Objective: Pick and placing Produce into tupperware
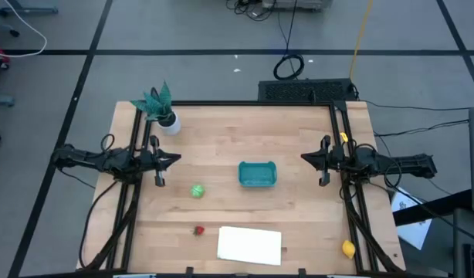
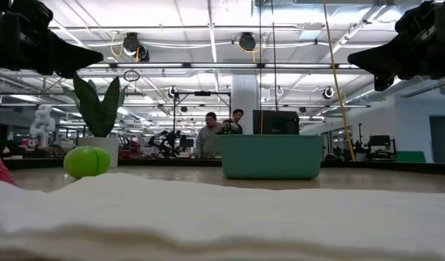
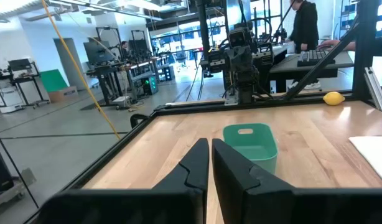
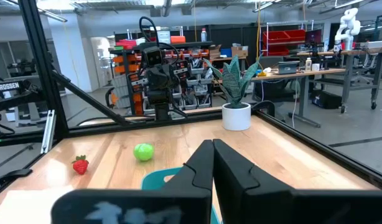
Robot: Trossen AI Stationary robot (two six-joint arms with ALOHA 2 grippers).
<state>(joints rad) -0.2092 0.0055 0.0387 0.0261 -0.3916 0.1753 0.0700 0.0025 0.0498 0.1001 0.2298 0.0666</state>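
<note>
The tupperware [image 1: 257, 174], a teal tub, sits empty near the middle of the wooden table [image 1: 221, 131], a little toward the right arm's side. None of the produce is in it yet: the green fruit [image 1: 197, 191] lies well to its left, the strawberry [image 1: 198, 230] lies nearer the front edge just beside the white sheet [image 1: 249, 244], and the lemon [image 1: 348, 248] rests far off at the front right corner, close to the frame rail. The left gripper [image 1: 174, 160] hangs at the left side of the table, its fingers pressed together with only a thin slit between them; the right gripper [image 1: 305, 158] hangs opposite at the right side, fingers likewise together. Neither holds anything. The risks from here look plain: round fruits will likely roll away if a finger nudges them off-centre, the tiny strawberry may slip between the pads, and the lemon's spot beside the rail leaves little room for a clean descent. The potted plant [image 1: 161, 108] stands at the back left corner.
</note>
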